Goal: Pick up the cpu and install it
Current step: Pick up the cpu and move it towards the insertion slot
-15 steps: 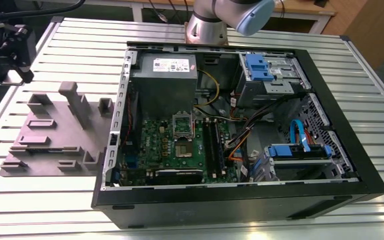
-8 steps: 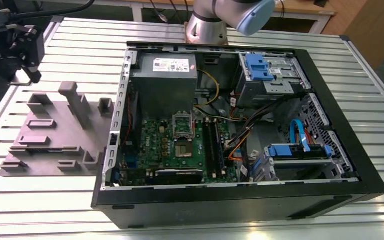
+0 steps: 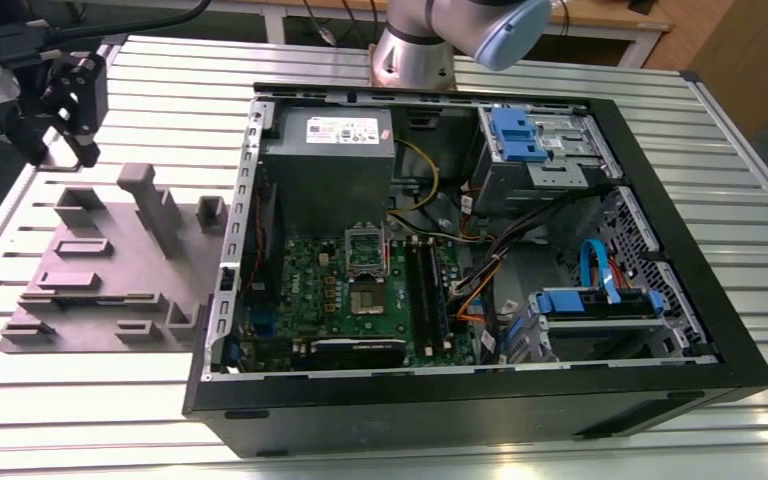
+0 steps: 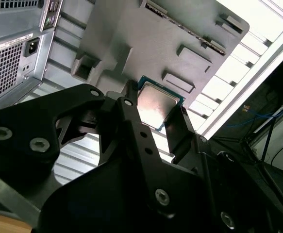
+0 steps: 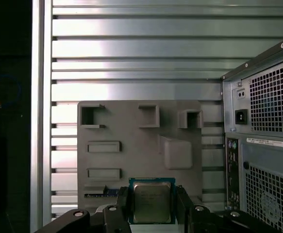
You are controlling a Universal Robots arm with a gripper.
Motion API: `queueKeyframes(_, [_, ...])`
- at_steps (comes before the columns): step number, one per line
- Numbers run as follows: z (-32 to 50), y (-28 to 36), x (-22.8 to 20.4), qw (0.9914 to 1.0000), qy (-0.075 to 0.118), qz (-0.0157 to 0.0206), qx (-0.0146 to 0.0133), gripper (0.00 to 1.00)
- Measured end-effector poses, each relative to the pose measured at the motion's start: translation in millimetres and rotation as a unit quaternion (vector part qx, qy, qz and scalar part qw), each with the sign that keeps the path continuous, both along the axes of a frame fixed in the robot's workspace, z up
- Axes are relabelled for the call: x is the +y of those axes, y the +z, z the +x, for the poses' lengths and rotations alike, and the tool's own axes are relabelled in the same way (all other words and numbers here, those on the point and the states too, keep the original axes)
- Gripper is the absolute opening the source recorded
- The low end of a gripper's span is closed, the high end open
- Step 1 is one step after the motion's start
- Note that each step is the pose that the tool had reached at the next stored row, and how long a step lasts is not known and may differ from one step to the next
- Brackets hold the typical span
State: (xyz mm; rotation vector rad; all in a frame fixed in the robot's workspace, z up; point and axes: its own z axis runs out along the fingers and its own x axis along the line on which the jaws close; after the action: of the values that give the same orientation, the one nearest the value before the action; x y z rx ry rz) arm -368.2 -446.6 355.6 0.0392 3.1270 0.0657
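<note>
1. One black, angular metal gripper (image 5: 153,193) has its two flat fingers (image 4: 176,130) clamped against opposite edges of the cpu (image 5: 152,206). The cpu is a small, flat, square chip with a dull silver-grey metal lid and a thin blue-green rim. You can check the clamp in both wrist views.
2. You're holding the cpu clear above a matte grey moulded fixture plate (image 3: 124,270), which has raised blocks, upright posts and shallow rectangular pockets.
3. In the exterior view the gripper hangs over the plate's far end, at the exterior view's left.
4. A black sheet-steel computer case (image 3: 491,400) lies open on its side just beside the plate.
5. Inside it is a green circuit board (image 3: 311,290) with a rectangular bare-metal socket frame (image 3: 363,245), well apart from the cpu.
6. Plate and case sit on a ribbed aluminium slat table (image 3: 91,430).
</note>
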Motion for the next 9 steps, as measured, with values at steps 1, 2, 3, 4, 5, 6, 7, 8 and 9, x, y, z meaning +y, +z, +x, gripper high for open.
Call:
queueKeyframes(1, [1.5,0.0,0.0,1.00000,0.000,0.0000,0.0000,0.47])
queueKeyframes(2, [3.2,0.0,0.0,1.00000,0.000,0.0000,0.0000,0.47])
queueKeyframes(3, [4.8,0.0,0.0,1.00000,0.000,0.0000,0.0000,0.47])
queueKeyframes(4, [6.5,0.0,0.0,1.00000,0.000,0.0000,0.0000,0.47])
queueKeyframes(5, [8.2,0.0,0.0,1.00000,0.000,0.0000,0.0000,0.47])
queueKeyframes(6, [10.0,0.1,0.0,1.00000,0.000,0.0000,0.0001,0.47])
queueKeyframes(7, [11.8,0.1,0.0,1.00000,0.000,0.0000,0.0001,0.47])
queueKeyframes(8, [13.5,0.0,0.0,1.00000,0.000,0.0000,0.0000,0.47])
queueKeyframes(9, [15.3,0.0,0.0,1.00000,0.000,0.0000,0.0000,0.47])
